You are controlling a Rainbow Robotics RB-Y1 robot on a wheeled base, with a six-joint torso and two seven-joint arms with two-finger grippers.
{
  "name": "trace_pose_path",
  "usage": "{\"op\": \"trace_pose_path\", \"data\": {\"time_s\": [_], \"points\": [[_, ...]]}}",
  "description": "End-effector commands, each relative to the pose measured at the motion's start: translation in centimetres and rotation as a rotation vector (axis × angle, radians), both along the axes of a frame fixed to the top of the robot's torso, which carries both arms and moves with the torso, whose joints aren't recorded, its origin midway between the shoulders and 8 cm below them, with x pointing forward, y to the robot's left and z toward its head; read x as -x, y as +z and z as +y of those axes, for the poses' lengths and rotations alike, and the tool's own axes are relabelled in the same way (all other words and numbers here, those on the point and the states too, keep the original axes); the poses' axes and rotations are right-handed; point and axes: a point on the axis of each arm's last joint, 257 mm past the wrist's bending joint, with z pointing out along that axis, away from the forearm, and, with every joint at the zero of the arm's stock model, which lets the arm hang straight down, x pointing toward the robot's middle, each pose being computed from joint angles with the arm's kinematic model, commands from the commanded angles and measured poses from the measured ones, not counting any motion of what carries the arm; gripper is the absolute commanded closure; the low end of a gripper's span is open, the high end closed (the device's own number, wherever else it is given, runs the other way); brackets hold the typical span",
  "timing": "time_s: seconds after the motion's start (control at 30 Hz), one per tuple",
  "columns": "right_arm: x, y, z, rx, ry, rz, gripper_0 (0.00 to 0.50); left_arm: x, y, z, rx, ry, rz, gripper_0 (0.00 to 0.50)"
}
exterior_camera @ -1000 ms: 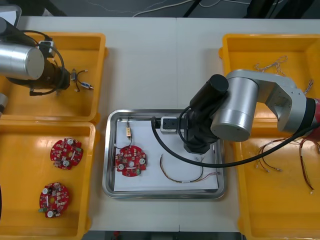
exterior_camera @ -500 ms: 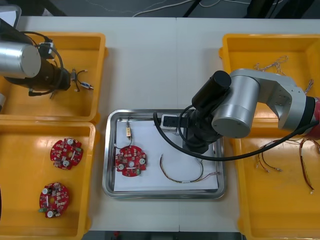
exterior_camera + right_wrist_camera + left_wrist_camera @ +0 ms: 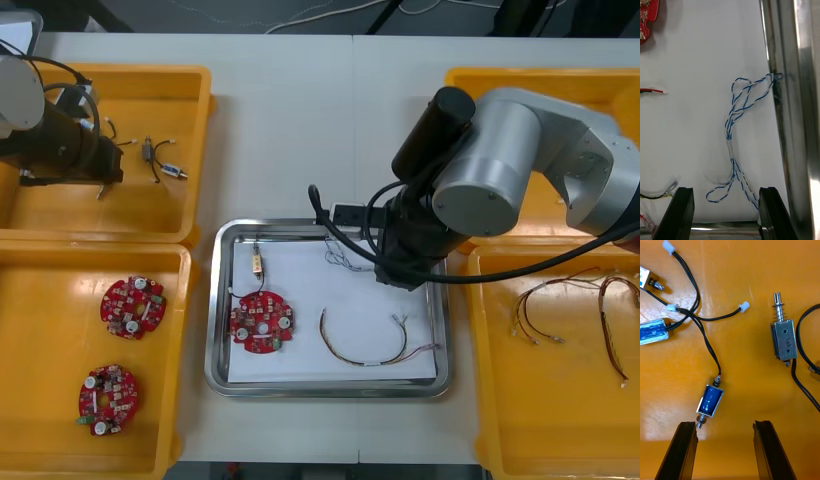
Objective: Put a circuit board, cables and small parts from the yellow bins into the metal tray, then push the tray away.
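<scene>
Left gripper (image 3: 725, 423) sits spread over the far yellow bin (image 3: 748, 363), right gripper (image 3: 725, 189) spread above the metal tray (image 3: 790, 112), and the bin's small metal part (image 3: 710, 401) looks light but slick, so I'd grab its boxy body.

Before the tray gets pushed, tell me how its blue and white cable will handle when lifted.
The blue and white cable, thin twisted wire in loose loops, will probably droop and weigh little. One loop reaches the metal tray wall and might snag there. The open right hand straddles its tail ends, so a pinch may catch one strand.
</scene>
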Motion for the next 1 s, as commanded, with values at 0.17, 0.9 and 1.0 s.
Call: {"op": "trace_pose_path", "data": {"time_s": [0.17, 0.9, 1.0], "points": [[-0.7, 7.5, 0.4, -0.097, -0.117, 0.002, 0.0, -2.1, 4.5, 1.8, -0.107, -0.06, -0.101, 0.075], [-2.2, 13.9, -10.5, -0.286, -0.862, 0.095, 0.0, -3.3, -0.5, -0.4, -0.16, -0.16, -0.117, 0.075], [-2.0, 14.3, -12.2, -0.298, -0.957, 0.09, 0.0, -3.2, -0.9, -0.4, -0.163, -0.163, -0.112, 0.076]]}}
